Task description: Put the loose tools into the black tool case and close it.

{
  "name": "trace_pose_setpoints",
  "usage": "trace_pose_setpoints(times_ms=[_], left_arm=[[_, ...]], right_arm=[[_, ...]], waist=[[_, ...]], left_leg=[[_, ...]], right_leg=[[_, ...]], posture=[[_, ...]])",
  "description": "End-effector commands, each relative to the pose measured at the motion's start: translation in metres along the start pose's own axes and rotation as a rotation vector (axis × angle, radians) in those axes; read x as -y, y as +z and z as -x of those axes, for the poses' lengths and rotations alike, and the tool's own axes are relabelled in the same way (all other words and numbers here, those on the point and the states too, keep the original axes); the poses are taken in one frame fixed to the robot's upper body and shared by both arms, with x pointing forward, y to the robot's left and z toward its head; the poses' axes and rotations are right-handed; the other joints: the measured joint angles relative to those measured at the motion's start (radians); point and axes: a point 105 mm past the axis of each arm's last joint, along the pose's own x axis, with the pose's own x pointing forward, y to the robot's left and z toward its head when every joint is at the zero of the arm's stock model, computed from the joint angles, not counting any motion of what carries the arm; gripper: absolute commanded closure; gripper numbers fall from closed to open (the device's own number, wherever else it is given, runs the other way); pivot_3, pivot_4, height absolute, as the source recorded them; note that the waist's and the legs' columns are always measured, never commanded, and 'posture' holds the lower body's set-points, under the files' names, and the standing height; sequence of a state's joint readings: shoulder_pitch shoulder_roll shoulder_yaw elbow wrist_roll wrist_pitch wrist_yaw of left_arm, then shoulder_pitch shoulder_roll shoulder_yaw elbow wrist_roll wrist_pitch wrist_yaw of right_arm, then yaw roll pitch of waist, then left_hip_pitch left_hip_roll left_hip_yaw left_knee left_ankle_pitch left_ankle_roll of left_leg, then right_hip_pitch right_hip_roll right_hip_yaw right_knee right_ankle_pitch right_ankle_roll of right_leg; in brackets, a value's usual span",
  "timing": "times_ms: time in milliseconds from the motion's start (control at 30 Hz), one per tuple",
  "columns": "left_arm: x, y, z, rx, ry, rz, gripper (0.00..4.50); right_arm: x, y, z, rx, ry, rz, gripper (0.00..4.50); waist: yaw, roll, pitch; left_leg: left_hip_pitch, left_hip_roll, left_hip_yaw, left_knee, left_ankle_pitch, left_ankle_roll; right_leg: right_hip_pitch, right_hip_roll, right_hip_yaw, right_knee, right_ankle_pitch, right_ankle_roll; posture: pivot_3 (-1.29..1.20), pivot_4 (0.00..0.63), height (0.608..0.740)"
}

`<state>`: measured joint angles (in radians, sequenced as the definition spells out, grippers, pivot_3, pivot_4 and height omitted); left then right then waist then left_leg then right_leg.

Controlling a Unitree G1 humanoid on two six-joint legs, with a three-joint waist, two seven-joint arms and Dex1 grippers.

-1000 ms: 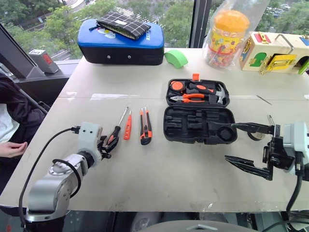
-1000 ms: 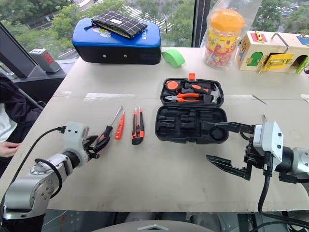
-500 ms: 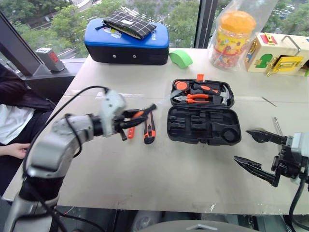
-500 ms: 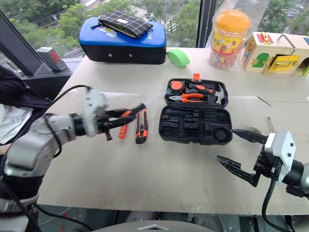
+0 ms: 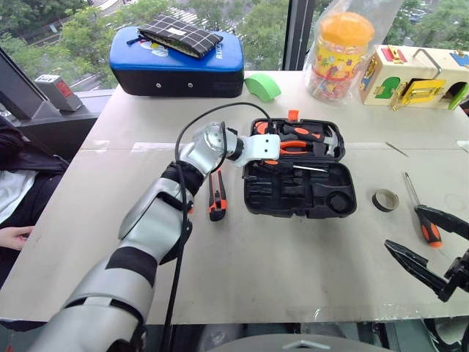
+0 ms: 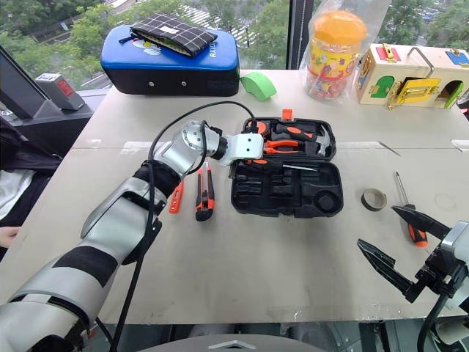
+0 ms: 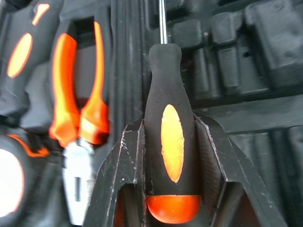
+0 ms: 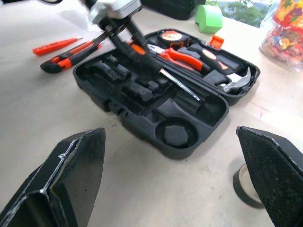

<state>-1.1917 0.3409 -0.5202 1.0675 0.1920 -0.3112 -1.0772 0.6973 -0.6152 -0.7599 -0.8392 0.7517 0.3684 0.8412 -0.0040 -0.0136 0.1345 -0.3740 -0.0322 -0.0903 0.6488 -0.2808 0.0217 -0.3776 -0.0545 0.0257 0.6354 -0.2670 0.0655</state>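
The black tool case (image 5: 344,209) lies open mid-table. My left gripper (image 6: 265,160) is shut on a black-and-orange screwdriver (image 7: 170,94), holding it low over the case's recessed half with the shaft (image 8: 180,85) pointing right. Whether it touches the tray I cannot tell. Left of the case lie the orange-black utility knife (image 5: 215,194) and the small all-orange screwdriver (image 6: 176,198). To the right of the case sit the dark tape roll (image 5: 384,199) and a second black-and-orange screwdriver (image 6: 407,216). My right gripper (image 6: 377,226) is open at the near right edge, with nothing between its fingers.
Orange-handled pliers (image 5: 293,147) and a hammer (image 5: 330,139) fill the case's far half. Along the back stand a blue-topped case (image 5: 179,59), a green object (image 5: 264,86), an orange-lidded jar (image 5: 341,51) and a wooden latch box (image 5: 418,77). A person's hand (image 5: 11,236) rests at the left edge.
My left gripper has carried the screwdriver up from the table's left side and rightward to the case, rolling as it went. The right gripper has drawn back toward the near right edge.
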Motion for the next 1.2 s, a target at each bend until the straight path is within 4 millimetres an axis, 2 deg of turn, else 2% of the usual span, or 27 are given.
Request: trace_pose_setpoints(times_ms=[33,300,367,467,567,600,700,833,867,1067,1200], left_arm=[[-0.004,-0.011,0.006,-0.055,0.011,-0.033,3.71],[0.009,-0.019,0.005,-0.054,-0.053,-0.028,3.71],[0.005,-0.017,0.007,-0.038,-0.029,-0.028,2.66],[-0.004,-0.014,0.014,-0.022,0.018,-0.032,1.56],[-0.014,-0.008,0.026,0.026,0.055,-0.005,1.56],[-0.018,-0.003,0.031,0.075,0.067,0.052,1.56],[-0.024,0.008,0.037,0.179,0.078,0.186,2.42],[-0.023,0.019,0.030,0.279,0.112,0.377,4.26],[-0.021,0.021,0.027,0.297,0.133,0.424,4.46],[-0.006,0.024,0.009,0.301,0.279,0.615,4.46],[0.026,0.003,-0.015,0.163,0.303,0.623,4.46]], right_arm=[[-0.003,0.009,0.001,0.017,-0.017,0.037,0.00],[0.001,0.008,-0.003,0.016,-0.022,0.045,0.00],[0.001,0.010,-0.005,0.022,-0.016,0.046,0.00],[0.002,0.012,-0.008,0.030,-0.012,0.048,0.00],[0.003,0.013,-0.010,0.034,-0.007,0.051,0.00],[0.003,0.013,-0.011,0.036,-0.006,0.052,0.00],[0.004,0.013,-0.012,0.040,-0.009,0.052,0.00],[0.004,0.014,-0.014,0.049,-0.017,0.052,0.00],[0.004,0.014,-0.014,0.049,-0.020,0.054,0.00],[0.006,0.013,-0.015,0.044,-0.038,0.066,0.00],[0.008,0.013,-0.016,0.033,-0.050,0.071,0.00]], waist=[[-0.003,-0.001,0.000],[-0.006,-0.002,0.001],[-0.006,-0.002,0.001],[-0.006,-0.002,0.001],[-0.006,-0.002,0.001],[-0.006,-0.002,0.001],[-0.005,-0.002,0.001],[-0.003,-0.002,0.000],[-0.004,-0.001,0.000],[-0.004,-0.001,0.000],[-0.003,0.000,0.000]], left_leg=[[0.000,0.000,0.000,0.001,0.000,0.000],[0.004,0.000,0.001,0.003,0.000,0.000],[0.005,0.000,0.000,0.003,0.000,0.000],[0.005,0.000,0.001,0.003,0.000,0.000],[0.004,0.000,0.001,0.003,0.000,0.000],[0.004,0.000,0.000,0.003,0.000,0.000],[0.004,0.000,0.000,0.003,0.000,0.000],[0.003,0.001,-0.001,0.003,0.000,0.000],[0.004,0.001,-0.001,0.003,0.000,0.000],[0.004,0.002,-0.001,0.003,0.000,0.000],[0.006,0.002,0.001,0.003,0.000,0.000]], right_leg=[[0.000,0.000,0.001,0.001,0.000,0.000],[0.002,0.000,0.002,0.006,0.000,0.001],[0.002,0.000,0.002,0.006,0.000,0.001],[0.001,0.000,0.002,0.006,-0.001,0.001],[0.001,0.000,0.002,0.007,-0.001,0.001],[0.001,0.000,0.002,0.007,-0.001,0.001],[0.001,0.000,0.002,0.007,-0.001,0.001],[0.001,0.000,0.001,0.007,-0.001,0.002],[0.001,0.000,0.001,0.007,-0.001,0.002],[0.001,-0.001,0.003,0.008,-0.001,0.002],[0.002,-0.001,0.005,0.008,-0.001,0.002]], posture=[[0.00,0.150,0.740],[0.00,0.150,0.740],[0.00,0.150,0.740],[0.00,0.150,0.740],[0.00,0.150,0.740],[0.00,0.150,0.740],[0.00,0.150,0.740],[0.00,0.150,0.740],[0.00,0.150,0.740],[0.00,0.150,0.740],[0.00,0.150,0.740]])
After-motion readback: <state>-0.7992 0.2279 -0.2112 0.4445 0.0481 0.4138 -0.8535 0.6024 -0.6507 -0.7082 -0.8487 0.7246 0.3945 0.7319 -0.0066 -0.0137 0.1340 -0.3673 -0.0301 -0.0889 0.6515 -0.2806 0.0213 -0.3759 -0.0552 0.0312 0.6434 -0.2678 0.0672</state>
